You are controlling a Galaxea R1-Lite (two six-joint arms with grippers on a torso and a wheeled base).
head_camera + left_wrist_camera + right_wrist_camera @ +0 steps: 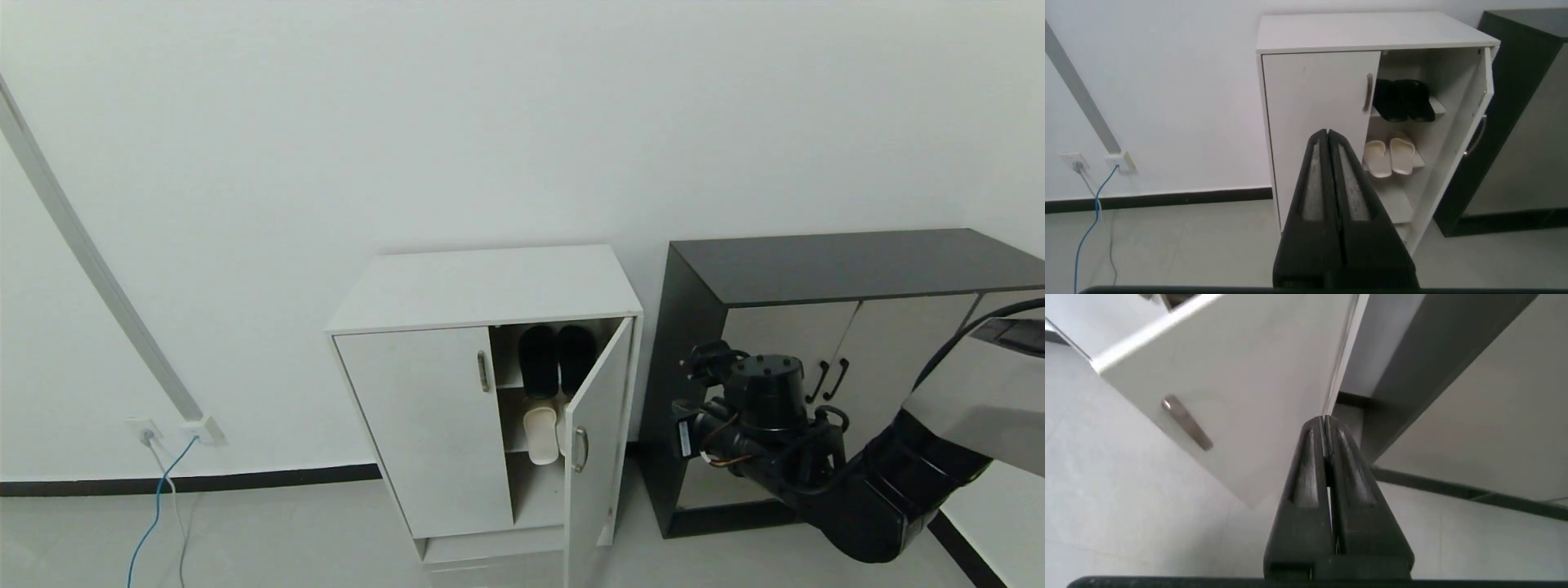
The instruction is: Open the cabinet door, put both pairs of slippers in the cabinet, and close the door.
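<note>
Presently, the white cabinet (482,286) stands with its right door (600,408) ajar and its left door (424,425) closed. Black slippers (557,359) sit on the upper shelf, cream slippers (540,435) on the shelf below. My right gripper (1327,425), jaws pressed together, points at the ajar door's outer face; contact cannot be confirmed. That arm lies low before the dark cabinet (849,261). My left gripper (1328,135), jaws likewise pressed together, aims at the white cabinet from well apart.
</note>
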